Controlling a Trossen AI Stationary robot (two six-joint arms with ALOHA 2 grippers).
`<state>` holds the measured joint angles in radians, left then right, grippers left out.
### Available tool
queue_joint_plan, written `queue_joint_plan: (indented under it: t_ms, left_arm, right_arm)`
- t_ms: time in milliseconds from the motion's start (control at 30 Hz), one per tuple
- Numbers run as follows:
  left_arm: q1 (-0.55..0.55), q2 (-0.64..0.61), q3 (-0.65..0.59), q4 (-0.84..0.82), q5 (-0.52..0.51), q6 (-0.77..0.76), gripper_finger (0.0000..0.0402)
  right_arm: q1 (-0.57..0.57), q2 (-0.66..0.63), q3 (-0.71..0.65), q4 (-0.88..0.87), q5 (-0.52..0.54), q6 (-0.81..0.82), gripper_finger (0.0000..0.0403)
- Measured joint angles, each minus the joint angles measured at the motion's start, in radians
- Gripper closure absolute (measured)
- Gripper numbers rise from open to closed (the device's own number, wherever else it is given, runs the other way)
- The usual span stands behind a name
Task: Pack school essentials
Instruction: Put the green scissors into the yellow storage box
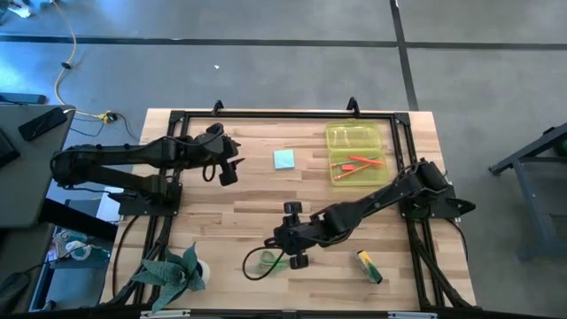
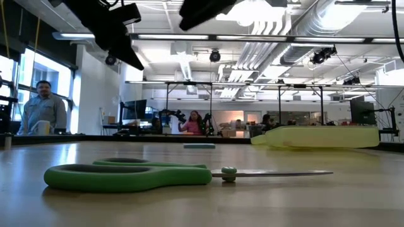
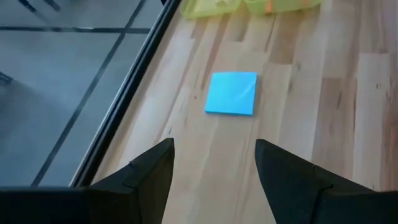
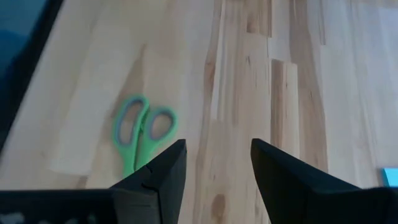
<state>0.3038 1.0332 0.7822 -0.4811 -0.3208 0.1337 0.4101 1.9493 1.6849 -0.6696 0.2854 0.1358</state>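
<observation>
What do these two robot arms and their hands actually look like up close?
Both arms are dark, nearly black, built from slim jointed segments with rounded knuckles. Black cables loop alongside them by their bases. The left hand and the right hand each end in two flat, wedge-shaped black fingers with angular tips. No markings or labels are visible on them.

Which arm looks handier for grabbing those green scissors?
The right. Its open gripper hovers just beside the scissors, while the left gripper sits far off, facing the blue note pad.
</observation>
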Motion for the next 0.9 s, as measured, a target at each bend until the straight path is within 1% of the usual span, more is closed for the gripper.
queue_joint_plan:
  t_ms: [200,333,533,733,900]
  left_arm:
    - [0.0,0.002,0.0,-0.005,-0.003,0.013,0.0188]
    - [0.005,0.002,0.0,-0.009,-0.004,0.016,0.0188]
    - [0.016,0.002,0.0,-0.025,-0.004,0.011,0.0188]
    - [0.017,0.002,0.0,-0.024,0.0,0.008,0.0188]
    - [0.018,0.002,0.0,-0.024,0.001,0.008,0.0188]
  right_arm:
    - [-0.011,0.003,0.021,-0.023,-0.018,0.03,0.0231]
    - [-0.011,0.029,0.022,0.002,-0.079,0.049,0.0231]
    - [-0.008,0.1,0.022,0.087,-0.181,0.044,0.0231]
    - [0.005,0.177,0.022,0.188,-0.24,0.011,0.0231]
    - [0.012,0.236,0.021,0.233,-0.256,-0.015,0.0231]
